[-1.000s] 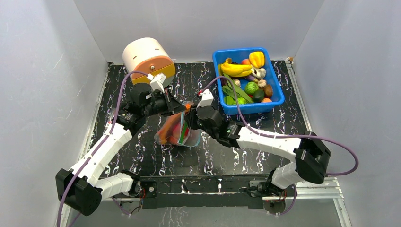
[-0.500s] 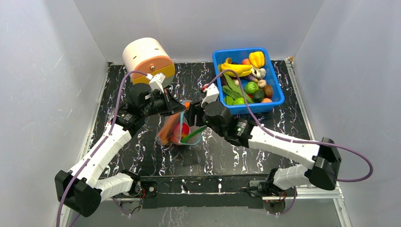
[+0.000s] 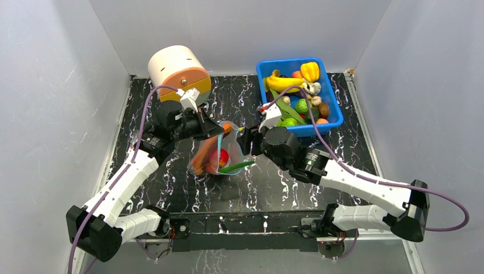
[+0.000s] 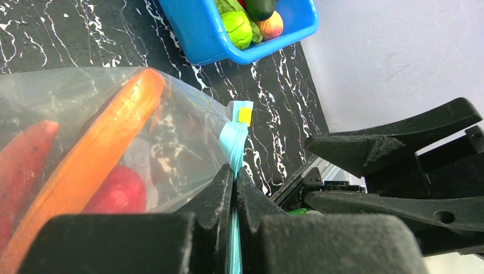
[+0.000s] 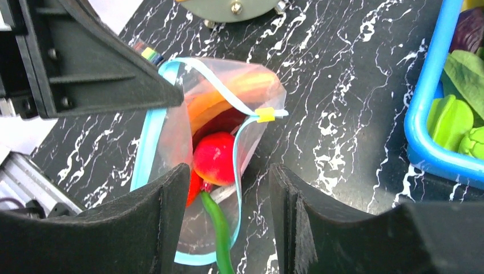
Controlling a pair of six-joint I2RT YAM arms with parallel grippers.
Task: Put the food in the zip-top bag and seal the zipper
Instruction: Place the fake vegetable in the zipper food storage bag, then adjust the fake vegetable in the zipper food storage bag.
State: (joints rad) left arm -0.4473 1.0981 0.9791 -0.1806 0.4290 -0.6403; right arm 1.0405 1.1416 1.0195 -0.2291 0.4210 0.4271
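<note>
R. arm (image 3: 342,177) drawn back rightward; R. pincer (image 5: 228,177) released, empty, above zip-top bag (image 3: 212,149). L. pincer (image 4: 235,177) clenched on teal zipper (image 4: 234,142). Clear bag rests mid-table (image 3: 171,182), mouth agape, w/ orange carrot (image 4: 108,154) and red fruit (image 5: 216,157) inside; green pod (image 3: 235,166) juts out.

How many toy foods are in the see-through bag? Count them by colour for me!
Red: 3, the round red food, the long red food and another red food beside the round one
Orange: 1, the long orange food
Green: 1, the thin green food, poking out of the bag
Total: 5
</note>
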